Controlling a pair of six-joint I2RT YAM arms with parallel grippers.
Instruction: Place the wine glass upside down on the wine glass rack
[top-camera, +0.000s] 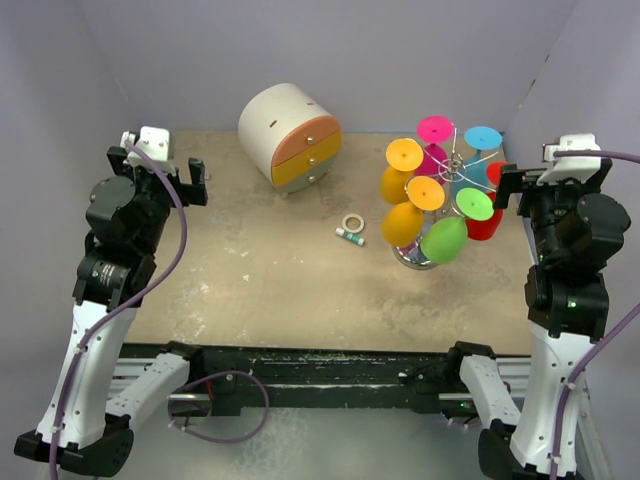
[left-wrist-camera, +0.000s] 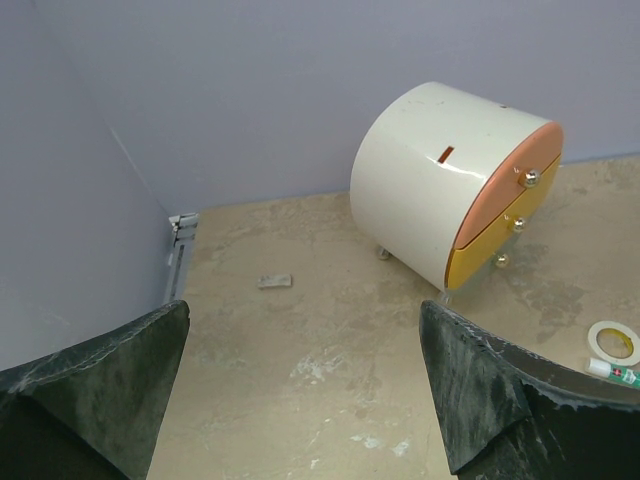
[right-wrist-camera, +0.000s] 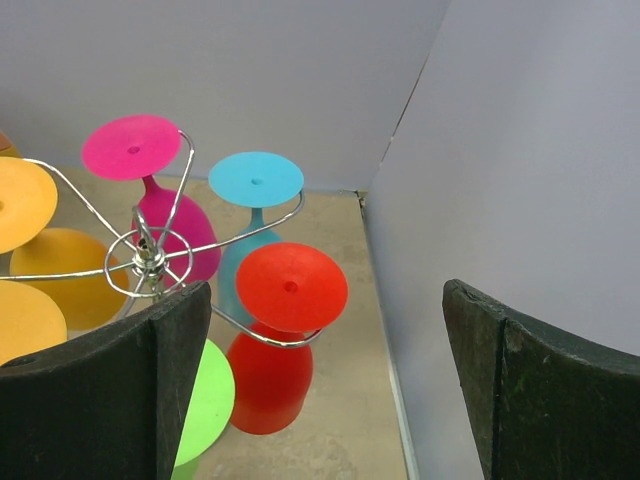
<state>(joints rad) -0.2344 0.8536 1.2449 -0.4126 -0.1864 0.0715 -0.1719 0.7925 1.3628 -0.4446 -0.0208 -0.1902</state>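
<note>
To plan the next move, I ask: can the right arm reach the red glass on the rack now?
Probably yes. The red glass hangs on the side of the rack that faces the open right gripper, and nothing stands between them.

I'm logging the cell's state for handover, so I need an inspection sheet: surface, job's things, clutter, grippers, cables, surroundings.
Surface: beige table top, scuffed with pale smears; small grey scrap near the left wall.
Job's things: wine glass rack stands at the right; six coloured glasses hang upside down on it, the red glass nearest the right gripper. No loose glass seen.
Clutter: round drawer cabinet, tape roll, small tube.
Grippers: left gripper open, empty; right gripper open, empty, beside the rack.
Cables: purple cables along both arms; one loops at the base rail.
Surroundings: lavender walls on three sides.
</note>
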